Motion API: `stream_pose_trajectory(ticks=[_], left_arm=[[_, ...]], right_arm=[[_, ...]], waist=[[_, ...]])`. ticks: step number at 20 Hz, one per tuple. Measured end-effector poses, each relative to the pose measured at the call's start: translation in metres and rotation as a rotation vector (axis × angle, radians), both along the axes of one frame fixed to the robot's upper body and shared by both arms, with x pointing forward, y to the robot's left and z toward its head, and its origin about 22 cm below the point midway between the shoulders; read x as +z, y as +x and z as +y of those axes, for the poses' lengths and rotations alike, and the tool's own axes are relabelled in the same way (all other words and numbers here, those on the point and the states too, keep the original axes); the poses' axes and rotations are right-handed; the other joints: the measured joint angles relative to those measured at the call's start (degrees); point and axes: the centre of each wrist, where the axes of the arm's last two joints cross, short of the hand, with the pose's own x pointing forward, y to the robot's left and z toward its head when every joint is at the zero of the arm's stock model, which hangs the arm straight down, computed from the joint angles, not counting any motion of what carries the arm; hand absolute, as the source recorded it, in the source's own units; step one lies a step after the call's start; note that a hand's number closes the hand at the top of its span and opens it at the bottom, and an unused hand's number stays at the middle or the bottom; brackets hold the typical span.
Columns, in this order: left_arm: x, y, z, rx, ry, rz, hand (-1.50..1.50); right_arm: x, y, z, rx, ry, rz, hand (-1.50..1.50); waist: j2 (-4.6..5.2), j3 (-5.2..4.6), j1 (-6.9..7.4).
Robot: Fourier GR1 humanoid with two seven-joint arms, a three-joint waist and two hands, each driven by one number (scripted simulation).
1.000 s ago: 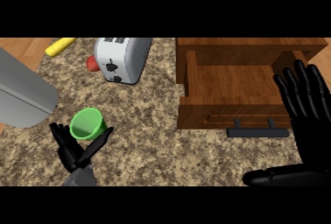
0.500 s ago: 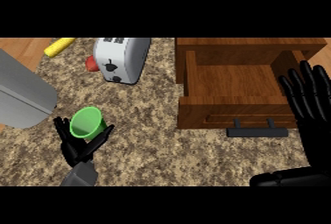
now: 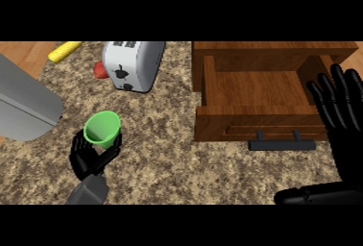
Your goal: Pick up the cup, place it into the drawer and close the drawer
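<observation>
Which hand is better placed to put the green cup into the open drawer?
The left hand: its fingers are curled round the green cup. The right hand is open beside the open drawer, better placed to close it afterwards.

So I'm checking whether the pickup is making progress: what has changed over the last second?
The left hand, curled round the green cup, has carried it a little to the right, toward the open drawer; its fingers have closed further. The right hand, open beside the drawer, has drifted slightly right and down. The drawer, the toaster and the counter stayed as they were.
</observation>
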Motion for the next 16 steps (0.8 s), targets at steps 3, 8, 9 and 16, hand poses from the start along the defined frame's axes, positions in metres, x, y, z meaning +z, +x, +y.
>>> stream_pose_trajectory(ticks=[3,8,9,16], left_arm=[[0.003,0.004,0.002,-0.036,0.034,-0.009,1.50],[0.003,-0.003,0.019,-0.314,0.078,-0.027,1.50],[0.006,-0.002,0.025,-0.353,0.086,-0.031,1.50],[0.024,0.010,0.029,-0.496,0.122,-0.119,1.50]], right_arm=[[-0.009,0.006,-0.002,-0.002,0.005,0.004,-1.50],[-0.004,0.005,0.001,0.004,0.002,0.000,-1.50],[-0.006,0.005,0.000,0.004,0.003,0.002,-1.50],[-0.003,0.000,-0.002,-0.002,0.000,0.000,-1.50]], waist=[[0.03,0.00,0.03],[-0.05,-0.01,-0.01],[-0.03,-0.03,-0.06],[-0.17,0.03,0.27]])
